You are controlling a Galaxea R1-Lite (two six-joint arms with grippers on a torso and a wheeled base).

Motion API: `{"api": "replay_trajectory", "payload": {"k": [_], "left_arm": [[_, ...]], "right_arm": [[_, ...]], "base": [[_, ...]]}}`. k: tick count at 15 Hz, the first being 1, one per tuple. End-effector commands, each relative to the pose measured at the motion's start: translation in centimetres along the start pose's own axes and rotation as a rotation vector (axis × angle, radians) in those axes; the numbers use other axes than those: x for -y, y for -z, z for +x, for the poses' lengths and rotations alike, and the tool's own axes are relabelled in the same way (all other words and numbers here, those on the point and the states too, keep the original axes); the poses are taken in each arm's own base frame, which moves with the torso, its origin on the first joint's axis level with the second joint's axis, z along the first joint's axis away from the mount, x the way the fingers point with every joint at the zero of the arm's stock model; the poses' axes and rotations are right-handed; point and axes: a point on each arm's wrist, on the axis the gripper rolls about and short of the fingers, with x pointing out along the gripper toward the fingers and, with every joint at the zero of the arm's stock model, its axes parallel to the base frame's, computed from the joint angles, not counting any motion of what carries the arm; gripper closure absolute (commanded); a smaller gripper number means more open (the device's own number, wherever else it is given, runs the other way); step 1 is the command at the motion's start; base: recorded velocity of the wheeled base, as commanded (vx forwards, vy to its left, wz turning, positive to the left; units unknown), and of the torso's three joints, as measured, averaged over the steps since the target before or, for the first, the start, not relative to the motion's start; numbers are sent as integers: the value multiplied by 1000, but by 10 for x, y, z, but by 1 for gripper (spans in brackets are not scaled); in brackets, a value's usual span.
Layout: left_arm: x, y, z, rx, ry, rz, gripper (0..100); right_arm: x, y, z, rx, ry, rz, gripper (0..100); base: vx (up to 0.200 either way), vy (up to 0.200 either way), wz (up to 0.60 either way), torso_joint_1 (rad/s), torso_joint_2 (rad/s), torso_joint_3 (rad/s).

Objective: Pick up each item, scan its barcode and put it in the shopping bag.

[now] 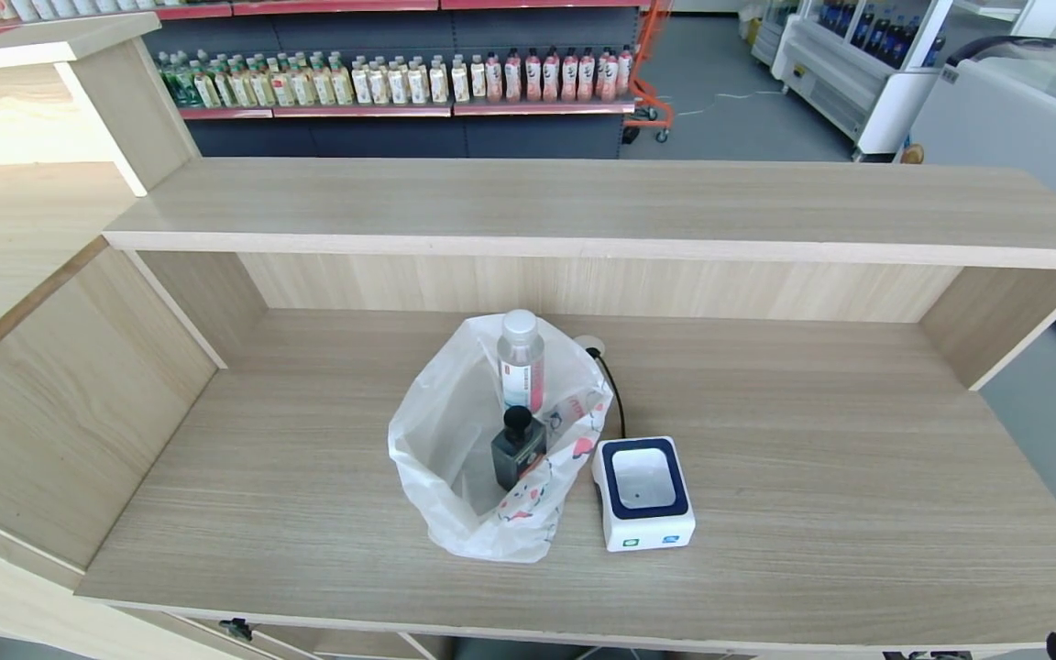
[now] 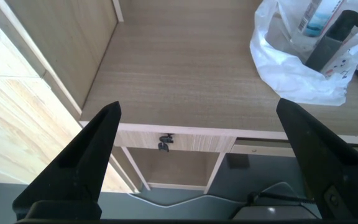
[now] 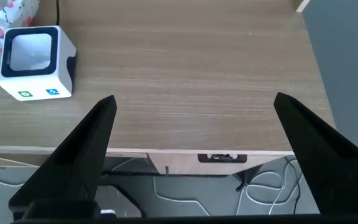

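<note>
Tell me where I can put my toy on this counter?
Bare counter stretches from the barcode scanner to the right side wall, and from the shopping bag to the left wall. The middle is crowded: bag, scanner and its cable sit close together.

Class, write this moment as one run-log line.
shopping bag: holds clear bottle, dark bottle | scanner: beside bag | left hand: open, empty | right hand: open, empty
</note>
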Motion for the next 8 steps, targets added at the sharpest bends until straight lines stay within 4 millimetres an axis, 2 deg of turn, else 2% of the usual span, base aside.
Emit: {"api": "replay_trajectory", "payload": {"k": [1,8], "left_arm": [[0,0,0,-1,0,0,0],[0,0,0,-1,0,0,0]], "right_arm": [[-1,18,-23,91,5,6,0],[-3,27,-38,262,-96,-3,0]], "base": [[0,0,0,0,0,0],[0,0,0,0,0,0]]}}
